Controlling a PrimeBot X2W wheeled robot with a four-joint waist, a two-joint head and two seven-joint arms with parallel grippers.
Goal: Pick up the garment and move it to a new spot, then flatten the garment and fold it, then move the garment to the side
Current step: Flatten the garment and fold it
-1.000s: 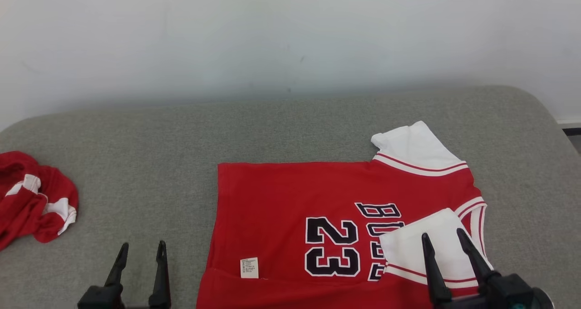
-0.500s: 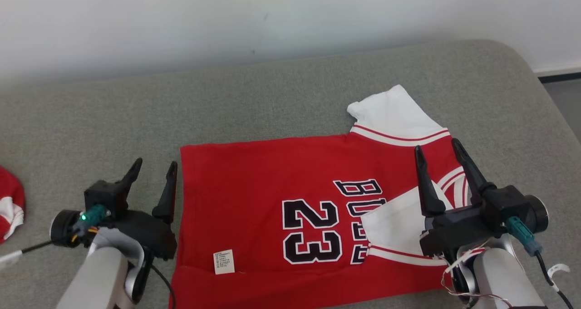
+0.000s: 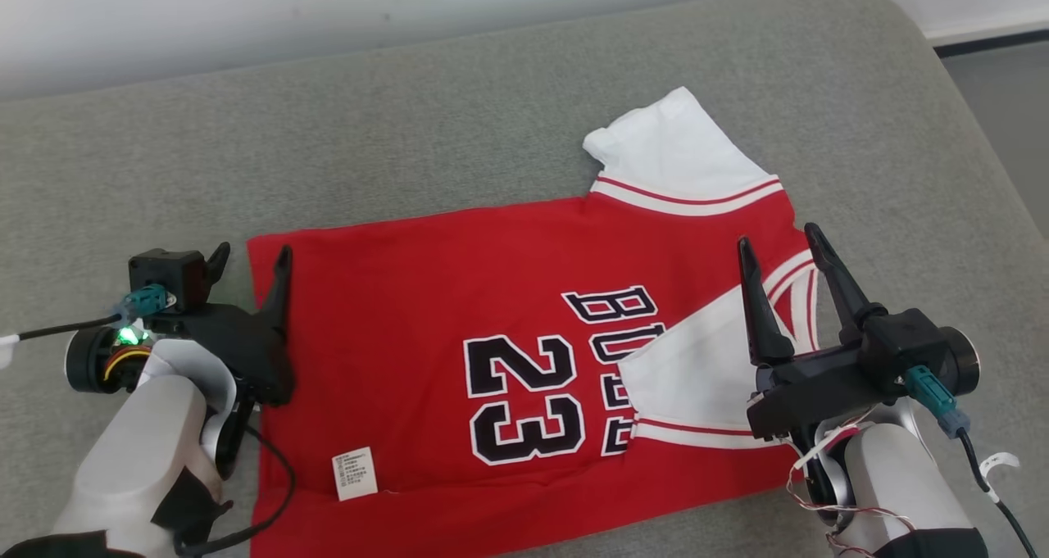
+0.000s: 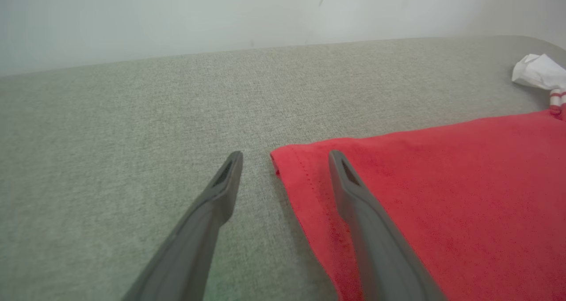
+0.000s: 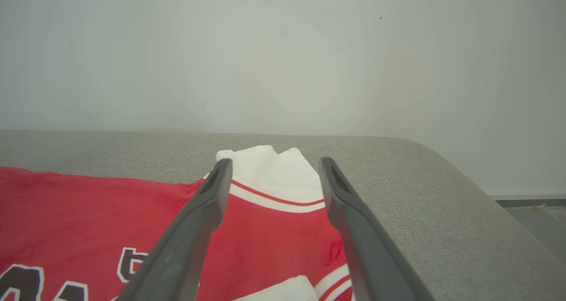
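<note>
Left end effector (image 3: 252, 252), wide and empty, straddles the far hem corner of the garment (image 3: 459, 296), probably staged to pinch it for a fold. The garment lies flat on the grey padded surface (image 3: 410, 132). Right end effector (image 3: 777, 236), equally wide and empty, hovers over its collar end. Half a second earlier both sat nearer the robot, and the head camera has since tilted down.

Grey fabric cushion (image 3: 426, 124), red-and-white jersey (image 3: 393, 296) spread on it
</note>
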